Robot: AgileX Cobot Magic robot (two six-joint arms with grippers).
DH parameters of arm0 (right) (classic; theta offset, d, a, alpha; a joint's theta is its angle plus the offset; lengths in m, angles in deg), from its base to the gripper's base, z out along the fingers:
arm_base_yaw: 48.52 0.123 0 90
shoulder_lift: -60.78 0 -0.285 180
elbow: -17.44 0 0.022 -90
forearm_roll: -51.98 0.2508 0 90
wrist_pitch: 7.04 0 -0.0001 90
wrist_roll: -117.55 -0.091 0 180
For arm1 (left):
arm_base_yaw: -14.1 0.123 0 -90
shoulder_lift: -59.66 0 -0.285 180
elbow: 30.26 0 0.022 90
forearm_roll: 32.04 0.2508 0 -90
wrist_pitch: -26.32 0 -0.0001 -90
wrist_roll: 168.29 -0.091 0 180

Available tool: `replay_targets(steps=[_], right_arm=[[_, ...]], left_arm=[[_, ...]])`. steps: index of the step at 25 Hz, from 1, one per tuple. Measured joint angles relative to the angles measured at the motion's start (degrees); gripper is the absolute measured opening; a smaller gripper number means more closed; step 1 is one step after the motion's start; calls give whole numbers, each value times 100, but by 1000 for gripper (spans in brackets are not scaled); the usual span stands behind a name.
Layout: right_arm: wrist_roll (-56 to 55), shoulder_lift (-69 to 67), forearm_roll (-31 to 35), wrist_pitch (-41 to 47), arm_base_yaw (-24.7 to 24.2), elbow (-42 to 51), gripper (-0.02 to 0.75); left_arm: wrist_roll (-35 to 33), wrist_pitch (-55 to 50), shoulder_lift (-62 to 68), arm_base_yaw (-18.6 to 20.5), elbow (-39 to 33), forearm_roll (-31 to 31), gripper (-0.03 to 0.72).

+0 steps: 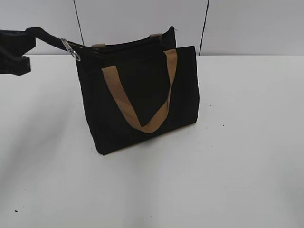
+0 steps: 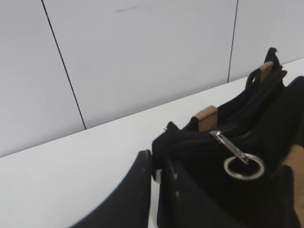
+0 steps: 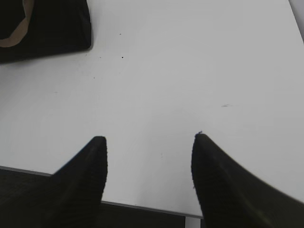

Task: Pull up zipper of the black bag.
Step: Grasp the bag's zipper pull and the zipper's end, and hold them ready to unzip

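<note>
Black bag (image 1: 137, 99) stands upright on the white table (image 1: 237, 166), tan handle (image 1: 142, 95) hanging down its front face. My left gripper (image 2: 156, 173) is clenched on a black fabric tab at the bag's left top corner, fingers nearly together. The zipper (image 2: 237, 159) pull, silver with a ring, sits at that same end, just beside my fingertips, tilted down. My right gripper (image 3: 149, 142) is released, jaws spread wide, over bare table well apart from the bag, holding nothing.
</note>
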Motion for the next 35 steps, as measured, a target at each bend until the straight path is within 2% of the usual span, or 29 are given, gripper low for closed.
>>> replay_targets(steps=[8, 14, 20, 26, 35], right_arm=[[0, 0, 0, 0, 0, 0, 436], [0, 0, 0, 0, 0, 0, 436], [0, 0, 0, -5, 0, 0, 436], [0, 0, 6, -1, 0, 0, 436], [41, 0, 410, -31, 0, 0, 436]], left_arm=[[641, 53, -145, -18, 0, 27, 33], [1012, 517, -14, -107, 0, 87, 33], [1061, 980, 319, -438, 0, 52, 33], [1086, 1334, 374, -444, 0, -240, 33], [1301, 1374, 374, -444, 0, -431, 33]])
